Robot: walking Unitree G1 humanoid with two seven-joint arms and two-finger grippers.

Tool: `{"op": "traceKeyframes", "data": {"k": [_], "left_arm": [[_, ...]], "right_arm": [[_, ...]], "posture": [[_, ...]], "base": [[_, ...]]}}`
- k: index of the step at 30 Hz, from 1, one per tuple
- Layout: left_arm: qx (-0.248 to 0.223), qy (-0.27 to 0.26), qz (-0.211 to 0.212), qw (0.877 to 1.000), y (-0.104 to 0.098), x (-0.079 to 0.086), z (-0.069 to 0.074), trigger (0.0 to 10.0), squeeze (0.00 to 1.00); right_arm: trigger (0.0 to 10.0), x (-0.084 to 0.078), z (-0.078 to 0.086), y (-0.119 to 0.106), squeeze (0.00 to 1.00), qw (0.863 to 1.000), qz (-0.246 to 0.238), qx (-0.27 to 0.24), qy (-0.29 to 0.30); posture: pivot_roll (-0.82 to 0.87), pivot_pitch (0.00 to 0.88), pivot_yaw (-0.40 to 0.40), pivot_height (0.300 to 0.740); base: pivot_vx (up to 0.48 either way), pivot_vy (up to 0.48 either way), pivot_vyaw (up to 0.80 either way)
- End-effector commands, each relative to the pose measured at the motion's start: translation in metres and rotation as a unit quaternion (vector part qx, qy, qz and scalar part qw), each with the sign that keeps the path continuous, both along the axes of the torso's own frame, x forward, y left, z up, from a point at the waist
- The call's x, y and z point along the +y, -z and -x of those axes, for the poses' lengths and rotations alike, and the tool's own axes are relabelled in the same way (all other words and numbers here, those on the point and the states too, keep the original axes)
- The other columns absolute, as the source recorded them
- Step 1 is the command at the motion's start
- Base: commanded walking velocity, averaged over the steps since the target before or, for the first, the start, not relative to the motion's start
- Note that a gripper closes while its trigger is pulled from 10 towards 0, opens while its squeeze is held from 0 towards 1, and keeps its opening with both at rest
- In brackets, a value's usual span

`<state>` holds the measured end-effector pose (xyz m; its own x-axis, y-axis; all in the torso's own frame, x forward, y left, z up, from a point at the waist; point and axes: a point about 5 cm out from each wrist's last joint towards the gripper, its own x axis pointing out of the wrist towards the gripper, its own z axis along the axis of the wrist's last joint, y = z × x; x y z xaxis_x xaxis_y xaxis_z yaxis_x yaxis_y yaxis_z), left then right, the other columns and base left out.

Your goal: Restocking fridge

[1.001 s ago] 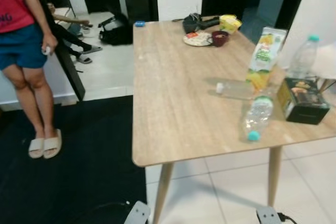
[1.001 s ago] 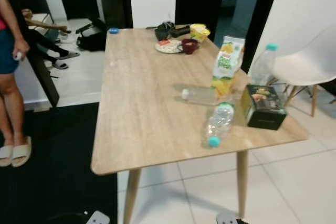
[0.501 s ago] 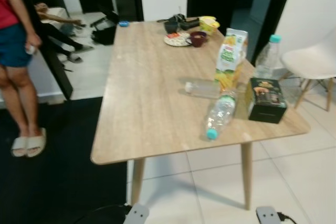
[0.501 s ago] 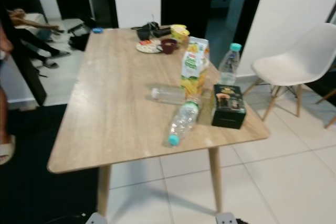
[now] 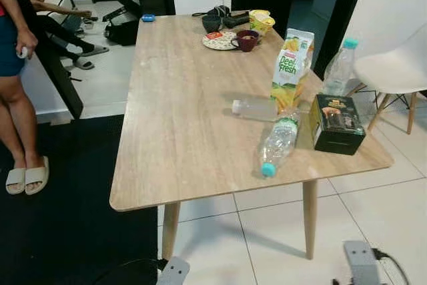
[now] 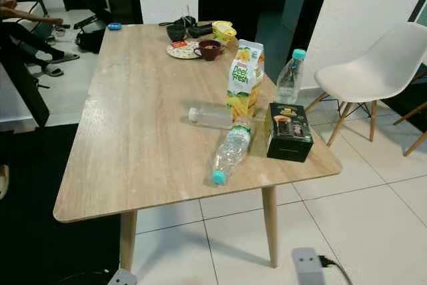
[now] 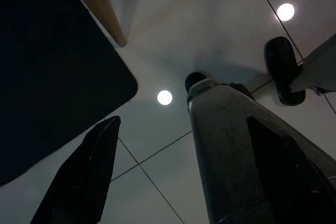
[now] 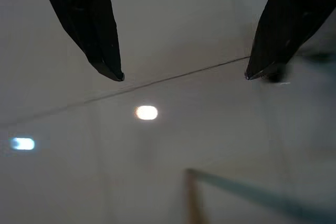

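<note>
White floor tiles (image 5: pixel 393 185) and a black rug (image 5: pixel 67 218) surround a light wooden table (image 5: pixel 187 125). Toward its 3 o'clock edge stand a Deel Fresh juice carton (image 5: pixel 289 70), an upright water bottle (image 5: pixel 338 68) and a dark green box (image 5: pixel 337 122). One clear bottle (image 5: pixel 254 107) lies at the carton's 9 o'clock; a teal-capped bottle (image 5: pixel 277 145) lies at its 6 o'clock. A plate (image 5: pixel 219 41) and maroon cup (image 5: pixel 246 39) sit at 12 o'clock. A person (image 5: pixel 17 78) stands at 9 o'clock. The left gripper (image 7: pixel 178 145) and right gripper (image 8: pixel 184 74) hang over the tiles, fingers spread, holding nothing.

Black tapered fingers (image 8: pixel 89 19) (matte) — grey feet (image 5: pixel 175 273).
</note>
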<state>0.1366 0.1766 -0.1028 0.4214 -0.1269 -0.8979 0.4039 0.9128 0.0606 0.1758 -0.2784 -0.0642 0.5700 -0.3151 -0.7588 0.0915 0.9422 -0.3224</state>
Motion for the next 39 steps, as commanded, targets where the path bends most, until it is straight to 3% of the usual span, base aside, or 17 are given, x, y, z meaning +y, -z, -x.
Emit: {"op": "traceKeyframes", "data": {"k": [1, 11, 14, 16, 17, 19, 22, 23, 24, 26, 27, 30, 31, 32, 33, 34, 39], "left_arm": [[0.036, 0.000, -0.005, 0.999, 0.006, 0.001, 0.018, 10.0, 0.00], [0.036, -0.001, -0.001, 0.999, 0.006, 0.000, 0.018, 10.0, 0.00], [0.036, 0.000, -0.001, 0.999, 0.006, 0.001, 0.019, 10.0, 0.00], [0.037, 0.002, -0.001, 0.999, 0.006, 0.002, 0.019, 10.0, 0.00], [0.037, 0.002, -0.001, 0.999, 0.006, 0.002, 0.019, 10.0, 0.00], [0.038, 0.004, -0.002, 0.999, 0.006, 0.003, 0.020, 10.0, 0.00], [0.038, 0.004, -0.002, 0.999, 0.006, 0.003, 0.020, 10.0, 0.00], [0.037, 0.004, -0.003, 0.999, 0.006, 0.004, 0.019, 10.0, 0.00], [0.037, 0.005, -0.003, 0.999, 0.006, 0.005, 0.019, 10.0, 0.00], [0.037, 0.005, -0.003, 0.999, 0.006, 0.005, 0.019, 10.0, 0.00], [0.036, 0.006, -0.004, 0.999, 0.005, 0.006, 0.018, 10.0, 0.00], [0.036, 0.007, -0.004, 0.999, 0.005, 0.006, 0.018, 10.0, 0.00], [0.036, 0.007, -0.004, 0.999, 0.005, 0.006, 0.018, 10.0, 0.00], [0.036, 0.007, -0.004, 0.999, 0.005, 0.006, 0.018, 10.0, 0.00], [0.035, 0.007, -0.003, 0.999, 0.005, 0.005, 0.017, 10.0, 0.00], [0.035, 0.007, -0.003, 0.999, 0.005, 0.005, 0.017, 10.0, 0.00], [0.035, 0.008, 0.000, 0.999, 0.005, 0.004, 0.017, 10.0, 0.00]], "right_arm": [[10.0, -0.022, 0.000, -0.009, 0.00, 0.998, 0.053, -0.002, 0.036], [10.0, -0.098, -0.002, -0.060, 0.00, 0.957, 0.208, -0.081, 0.184], [10.0, -0.106, -0.009, -0.073, 0.00, 0.947, 0.192, -0.132, 0.223], [10.0, -0.123, -0.026, -0.102, 0.00, 0.912, 0.138, -0.245, 0.298], [10.0, -0.123, -0.026, -0.102, 0.00, 0.912, 0.138, -0.245, 0.298], [10.0, -0.135, -0.040, -0.130, 0.00, 0.869, 0.077, -0.344, 0.347], [10.0, -0.135, -0.040, -0.130, 0.00, 0.869, 0.077, -0.344, 0.347], [10.0, -0.140, -0.053, -0.150, 0.00, 0.839, 0.021, -0.414, 0.354], [10.0, -0.141, -0.069, -0.171, 0.00, 0.809, -0.048, -0.485, 0.329], [10.0, -0.141, -0.069, -0.171, 0.00, 0.809, -0.048, -0.485, 0.329], [10.0, -0.134, -0.097, -0.215, 0.00, 0.748, -0.163, -0.603, 0.222], [10.0, -0.127, -0.105, -0.229, 0.00, 0.726, -0.202, -0.636, 0.166], [10.0, -0.118, -0.111, -0.242, 0.49, 0.707, -0.234, -0.661, 0.096], [10.0, -0.118, -0.111, -0.242, 0.49, 0.707, -0.234, -0.661, 0.096], [10.0, -0.104, -0.115, -0.251, 1.00, 0.687, -0.269, -0.675, 0.016], [10.0, -0.104, -0.115, -0.251, 1.00, 0.687, -0.269, -0.675, 0.016], [10.0, -0.041, -0.108, -0.266, 1.00, 0.619, -0.367, -0.644, -0.258]], "posture": [[0.05, 0.000, -0.026, 0.740], [0.05, 0.000, -0.024, 0.740], [0.05, 0.000, -0.022, 0.740], [0.05, 0.000, -0.021, 0.740], [0.05, 0.000, -0.021, 0.740], [0.05, 0.000, -0.023, 0.740], [0.05, 0.000, -0.023, 0.740], [0.05, 0.000, -0.025, 0.740], [0.05, 0.000, -0.026, 0.740], [0.05, 0.000, -0.026, 0.740], [0.05, 0.000, -0.025, 0.740], [0.05, 0.000, -0.025, 0.740], [0.05, 0.000, -0.024, 0.740], [0.05, 0.000, -0.024, 0.740], [0.05, 0.000, -0.025, 0.740], [0.05, 0.000, -0.025, 0.740], [0.05, 0.000, -0.018, 0.740]], "base": [[0.000, 0.000, 0.00], [0.000, 0.000, 0.00], [0.000, 0.000, 0.00], [0.000, 0.000, 0.00], [0.000, 0.000, 0.00], [0.000, 0.000, 0.00], [0.000, 0.000, 0.00], [0.000, 0.000, 0.00], [0.000, 0.000, 0.00], [0.000, 0.000, 0.00], [0.000, 0.000, 0.00], [0.000, 0.000, 0.00], [0.000, 0.000, 0.00], [0.000, 0.000, 0.00], [0.000, 0.000, 0.00], [0.000, 0.000, 0.00], [0.000, 0.000, 0.00]]}}
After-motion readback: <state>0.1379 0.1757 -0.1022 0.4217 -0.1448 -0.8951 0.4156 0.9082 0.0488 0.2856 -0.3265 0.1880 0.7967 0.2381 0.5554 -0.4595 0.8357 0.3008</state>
